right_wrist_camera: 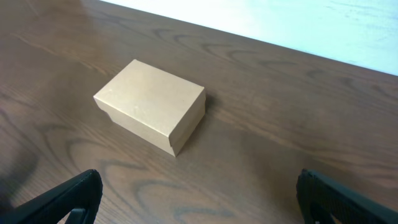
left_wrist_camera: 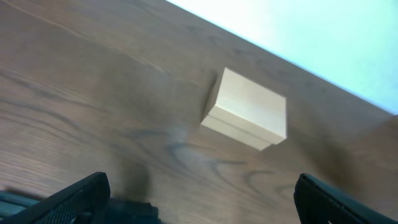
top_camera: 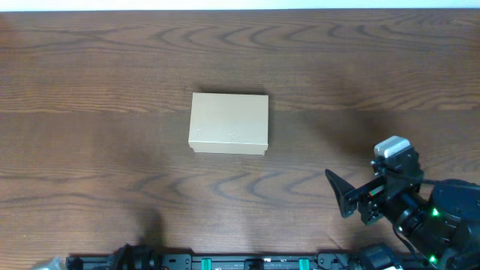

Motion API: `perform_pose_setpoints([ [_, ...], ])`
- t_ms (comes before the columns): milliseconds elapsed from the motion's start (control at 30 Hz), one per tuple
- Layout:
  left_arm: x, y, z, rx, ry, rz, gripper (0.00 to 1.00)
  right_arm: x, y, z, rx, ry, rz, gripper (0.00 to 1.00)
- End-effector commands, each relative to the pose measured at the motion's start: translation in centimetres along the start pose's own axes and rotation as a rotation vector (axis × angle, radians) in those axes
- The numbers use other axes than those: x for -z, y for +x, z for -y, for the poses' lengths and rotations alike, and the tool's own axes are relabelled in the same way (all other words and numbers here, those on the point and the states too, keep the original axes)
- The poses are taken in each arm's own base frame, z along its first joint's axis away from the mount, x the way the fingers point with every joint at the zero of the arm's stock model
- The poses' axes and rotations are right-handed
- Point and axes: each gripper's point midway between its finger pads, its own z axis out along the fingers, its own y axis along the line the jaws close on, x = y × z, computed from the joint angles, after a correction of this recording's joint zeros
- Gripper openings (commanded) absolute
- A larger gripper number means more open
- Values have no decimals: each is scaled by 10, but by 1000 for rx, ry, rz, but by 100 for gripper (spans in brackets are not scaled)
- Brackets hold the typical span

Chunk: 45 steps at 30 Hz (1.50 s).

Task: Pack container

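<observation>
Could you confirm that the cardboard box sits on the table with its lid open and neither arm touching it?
Not quite: the container has its lid shut, as the right wrist view shows. It does sit on the table with neither arm touching it.

I note the container (top_camera: 229, 123) as matt tan cardboard, smooth and unprinted; the table (top_camera: 97, 67) shows dark wood grain with a faint sheen.

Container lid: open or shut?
Shut. The container has its lid flat down over the body in all three views; contents hidden.
</observation>
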Motion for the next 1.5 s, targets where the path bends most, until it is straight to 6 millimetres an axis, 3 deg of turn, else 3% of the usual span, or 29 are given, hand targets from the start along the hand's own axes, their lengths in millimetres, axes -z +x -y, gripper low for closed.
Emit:
perform_pose_setpoints([
  [0,7,23,-8,69,-8,-41,95,-1,2,2,11,9,-6,99],
  [267,12,24,-15,-14,-33,0,95,-1,2,2,11,9,-6,99],
  [533,43,46,-37,-170,-49,210,95,-1,2,2,11,9,-6,99],
  [667,33,48,-42,-235,-55,278,95,-1,2,2,11,9,-6,99],
  [800,-12,31,-39,-310,-63,255,95,-1,2,2,11,9,-6,99],
  [867,-49,27,-41,-329,-70,216,95,-1,2,2,11,9,-7,99],
  [967,-116,38,-52,-330,-94,121,95,-1,2,2,11,9,-6,99],
  [1067,-154,44,-54,-330,-79,104,95,-1,2,2,11,9,-6,99],
  [1467,-245,98,-83,-326,-92,-18,95,-1,2,2,11,9,-7,99],
])
